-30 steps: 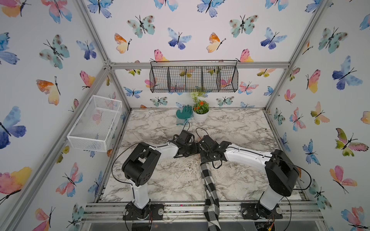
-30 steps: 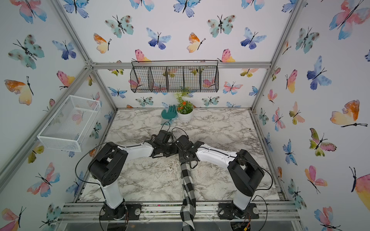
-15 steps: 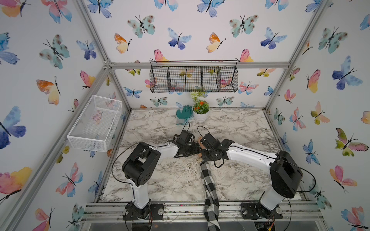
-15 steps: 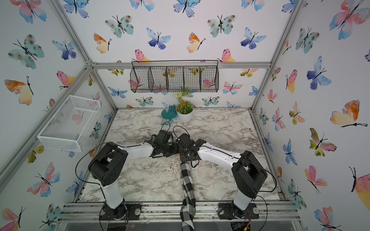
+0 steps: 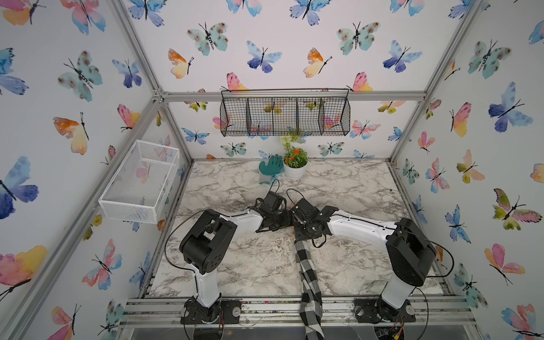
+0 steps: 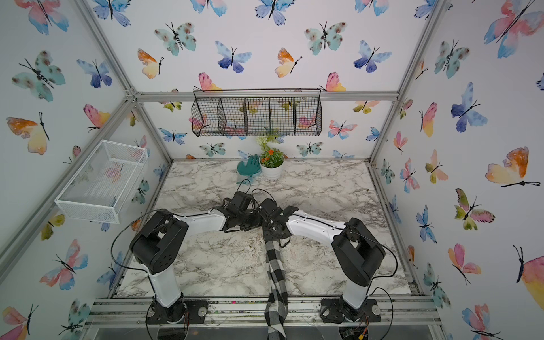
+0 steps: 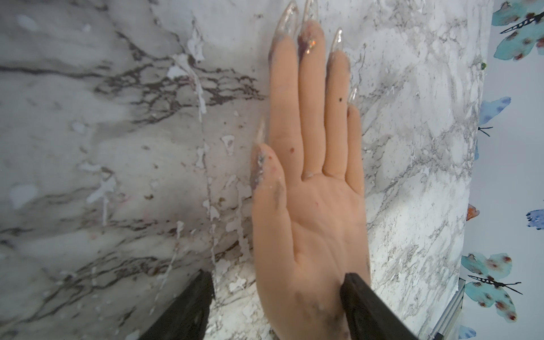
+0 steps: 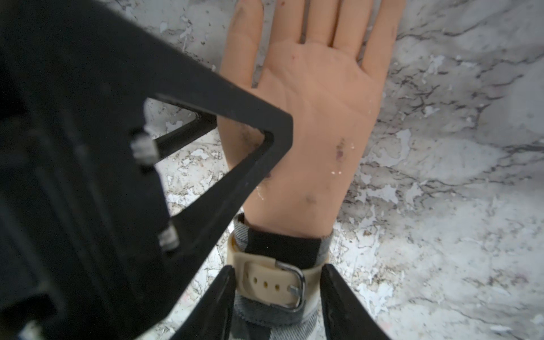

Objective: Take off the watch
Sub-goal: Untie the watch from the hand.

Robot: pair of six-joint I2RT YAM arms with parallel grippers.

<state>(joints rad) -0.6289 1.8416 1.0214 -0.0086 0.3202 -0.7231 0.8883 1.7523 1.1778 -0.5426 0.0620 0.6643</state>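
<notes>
The beige-strapped wristwatch (image 8: 266, 284) with a silver buckle is fastened over the black-and-white checked sleeve (image 5: 307, 273) at the wrist of a peach mannequin hand (image 8: 318, 117) lying palm-up on the marble table (image 8: 456, 220). The right end effector (image 8: 278, 268) straddles the strap, partly open. The left end effector (image 7: 276, 273), also partly open, holds nothing, with one finger on the palm.

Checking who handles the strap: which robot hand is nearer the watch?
Right. The right hand straddles the watch at the wrist; the left hand is farther along, over the mannequin palm.
</notes>
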